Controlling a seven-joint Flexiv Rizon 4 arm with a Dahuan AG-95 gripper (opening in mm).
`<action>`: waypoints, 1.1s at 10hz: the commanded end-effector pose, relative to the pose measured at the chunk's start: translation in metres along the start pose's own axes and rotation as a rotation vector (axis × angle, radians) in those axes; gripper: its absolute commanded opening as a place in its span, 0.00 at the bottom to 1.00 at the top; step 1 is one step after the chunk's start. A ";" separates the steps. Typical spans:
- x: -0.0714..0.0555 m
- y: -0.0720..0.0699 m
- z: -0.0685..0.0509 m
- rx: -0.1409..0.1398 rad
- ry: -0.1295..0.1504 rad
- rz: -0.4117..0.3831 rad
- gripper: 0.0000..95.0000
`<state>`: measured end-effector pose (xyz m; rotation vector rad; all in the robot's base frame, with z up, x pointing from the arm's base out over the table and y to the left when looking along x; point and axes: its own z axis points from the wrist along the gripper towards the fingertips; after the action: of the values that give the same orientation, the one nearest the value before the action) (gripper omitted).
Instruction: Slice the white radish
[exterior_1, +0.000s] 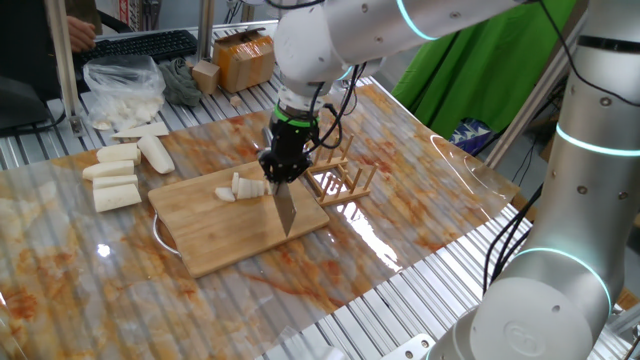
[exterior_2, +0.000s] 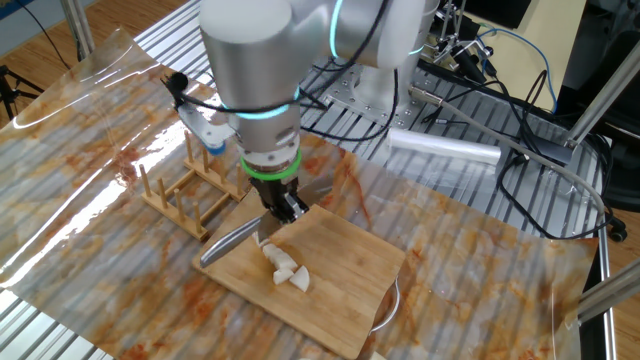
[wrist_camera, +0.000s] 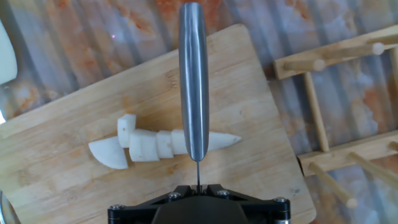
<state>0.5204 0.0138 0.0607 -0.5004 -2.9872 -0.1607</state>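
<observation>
Pincer (exterior_1: 279, 172) closed on the blade of a knife (exterior_1: 285, 207), pointing straight down over the cutting board (exterior_1: 215, 235). Blade held edge-down, its tip aimed at the near edge of the board in one fixed view, raised just above the white radish (wrist_camera: 165, 144). Radish lying near the middle of the board, across the blade's line; in the hand view, pointed tip to the right of the blade, several cut slices leaning together to the left, the leftmost slice tipped away at the end. Board resting on a table (exterior_1: 60, 270) covered with a clear sheet over an orange-stained marbled surface. Wooden peg rack (exterior_1: 343, 180) just beside the board's right end, close to the pincer. Well to the left in that fixed view, bigger white chunks (exterior_1: 118, 172) lined up on the table, and farther back a clear plastic bag (exterior_1: 125, 90) with more white pieces.
</observation>
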 end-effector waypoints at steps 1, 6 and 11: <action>0.001 -0.005 -0.004 0.008 -0.006 -0.008 0.00; -0.006 -0.017 0.000 0.004 -0.007 -0.028 0.00; -0.010 -0.016 0.010 0.006 -0.009 -0.040 0.00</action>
<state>0.5224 -0.0038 0.0489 -0.4426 -3.0113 -0.1503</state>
